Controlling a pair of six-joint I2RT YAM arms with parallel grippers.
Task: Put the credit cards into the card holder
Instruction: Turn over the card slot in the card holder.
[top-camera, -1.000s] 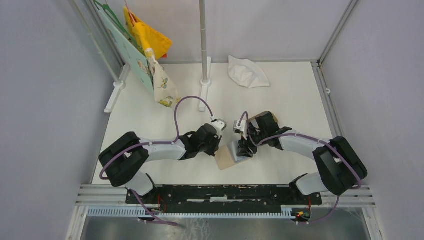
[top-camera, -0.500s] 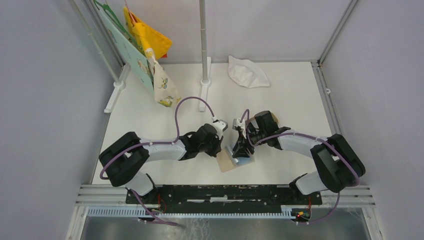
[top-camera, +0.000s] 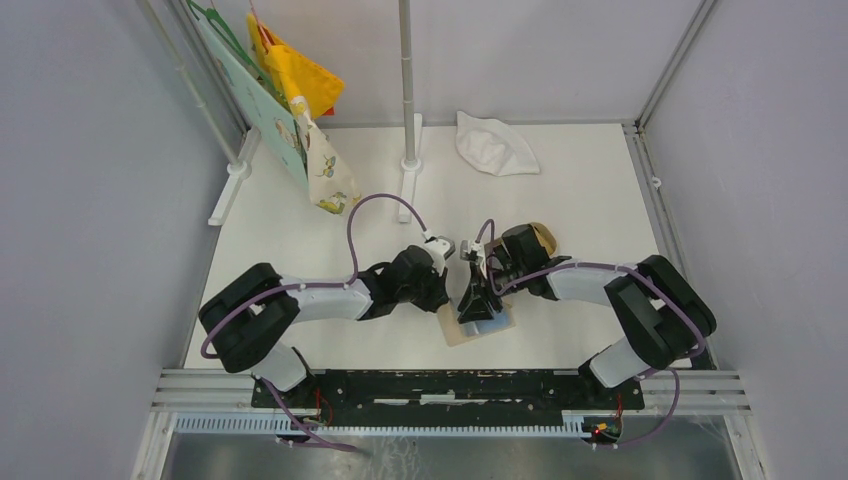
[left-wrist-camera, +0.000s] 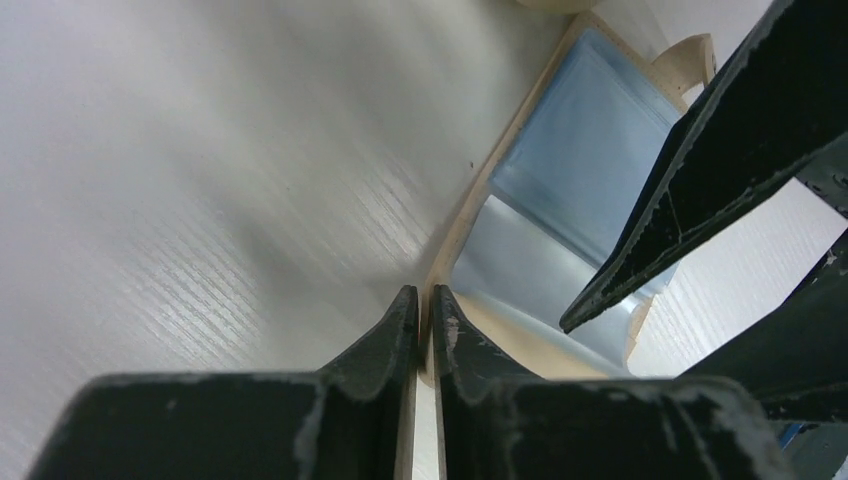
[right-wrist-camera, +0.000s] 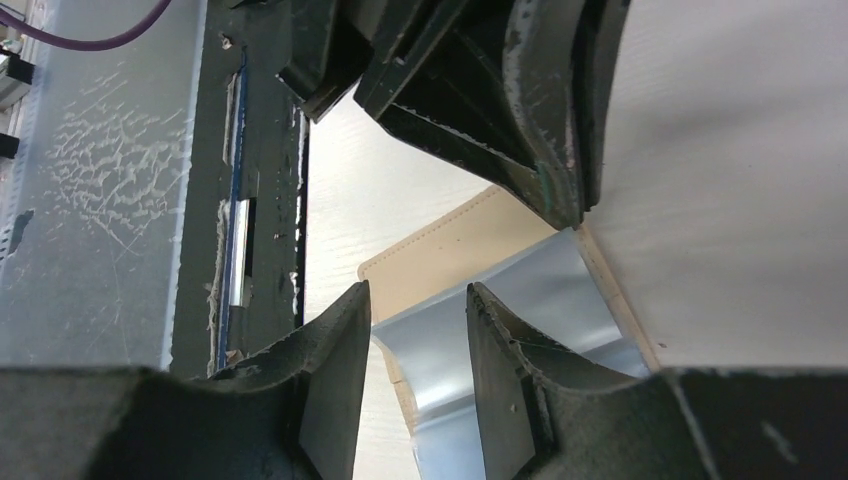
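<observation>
The card holder lies opened out on the white table, near the front edge and between the two arms. Its beige outside faces down and its light blue lining faces up.

The left gripper has its fingers pressed together on the thin beige rim of the holder's left flap, pinching it at the edge. The right gripper stands over the lining with its fingers spread. Blue pocket material shows in the gap between them, and one black fingertip comes down onto the pocket area. Whether a card sits under those fingers cannot be told.

Just behind the right wrist, a tan rounded object peeks out. At the back of the table lies a crumpled white cloth, beside an upright pole on a white foot. To the left hang a yellow cloth and a patterned pouch. The pouch's print is too small to read, and no lettering is legible on the holder.
</observation>
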